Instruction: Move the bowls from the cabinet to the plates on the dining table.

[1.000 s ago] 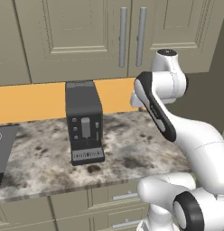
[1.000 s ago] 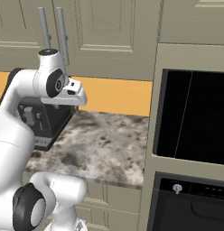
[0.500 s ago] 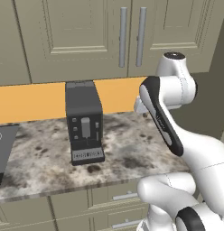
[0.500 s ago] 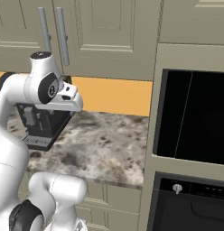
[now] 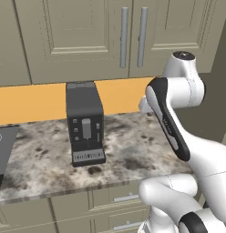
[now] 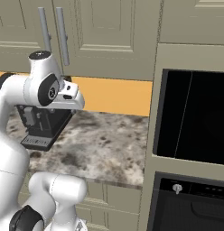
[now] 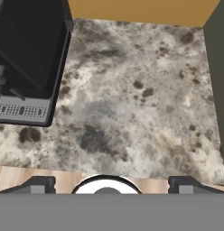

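**Cabinet shut, no bowl moved yet**

Left base view: cabinet (image 5: 87,36) hangs directly above the coffee machine (image 5: 85,123), both doors closed, twin bar handles (image 5: 133,36) meeting up and right of the machine. Arm folded right of the machine, its hand below those handles.

Right base view: same closed doors above the coffee machine (image 6: 41,128); wall oven (image 6: 195,117) far right of it. Hand points down over the counter (image 6: 109,144), right of the machine.

Hand view: gripper (image 7: 111,184) spread wide, nothing between the tips, over speckled counter right of the machine.

Judged progress: nothing delivered. Bowls presumably behind the doors, unseen. Opening, fetching and both placements all remain.
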You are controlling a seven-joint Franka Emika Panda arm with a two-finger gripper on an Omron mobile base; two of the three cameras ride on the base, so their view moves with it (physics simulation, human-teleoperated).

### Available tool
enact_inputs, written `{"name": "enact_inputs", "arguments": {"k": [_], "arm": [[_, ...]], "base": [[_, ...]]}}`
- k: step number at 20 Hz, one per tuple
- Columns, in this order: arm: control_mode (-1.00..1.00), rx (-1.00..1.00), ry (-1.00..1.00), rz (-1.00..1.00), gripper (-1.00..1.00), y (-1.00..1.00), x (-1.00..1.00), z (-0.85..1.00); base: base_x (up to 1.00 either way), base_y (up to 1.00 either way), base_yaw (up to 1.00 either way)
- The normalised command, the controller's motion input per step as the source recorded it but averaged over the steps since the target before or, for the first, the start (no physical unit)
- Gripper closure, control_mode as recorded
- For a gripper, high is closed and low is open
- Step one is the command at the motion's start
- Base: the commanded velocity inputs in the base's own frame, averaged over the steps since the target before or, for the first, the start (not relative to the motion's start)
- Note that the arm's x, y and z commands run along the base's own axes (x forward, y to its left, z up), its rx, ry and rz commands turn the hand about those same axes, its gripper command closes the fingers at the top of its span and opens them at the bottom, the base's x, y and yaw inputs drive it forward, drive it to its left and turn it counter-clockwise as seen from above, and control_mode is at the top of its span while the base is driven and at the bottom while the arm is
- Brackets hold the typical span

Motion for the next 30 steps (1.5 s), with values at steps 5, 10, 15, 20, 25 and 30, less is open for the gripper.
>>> {"name": "enact_inputs", "arguments": {"k": [5, 10, 15, 20, 25, 30], "arm": [[-1.0, 0.0, -0.04, 0.0, -1.0, 0.0, 0.0, 0.17], [-1.0, 0.0, -0.06, 0.0, -1.0, 0.0, 0.0, 0.13], [-1.0, 0.0, -0.05, 0.0, -1.0, 0.0, 0.0, 0.15], [-1.0, 0.0, -0.09, 0.0, -1.0, 0.0, 0.0, 0.23], [-1.0, 0.02, -0.08, 0.0, -1.0, 0.0, 0.0, 0.31], [-1.0, 0.03, -0.22, 0.01, -1.0, 0.0, 0.0, 0.22]], "base": [[0.0, 0.0, 0.0], [0.0, 0.0, 0.0], [0.0, 0.0, 0.0], [0.0, 0.0, 0.0], [0.0, 0.0, 0.0], [0.0, 0.0, 0.0]]}}
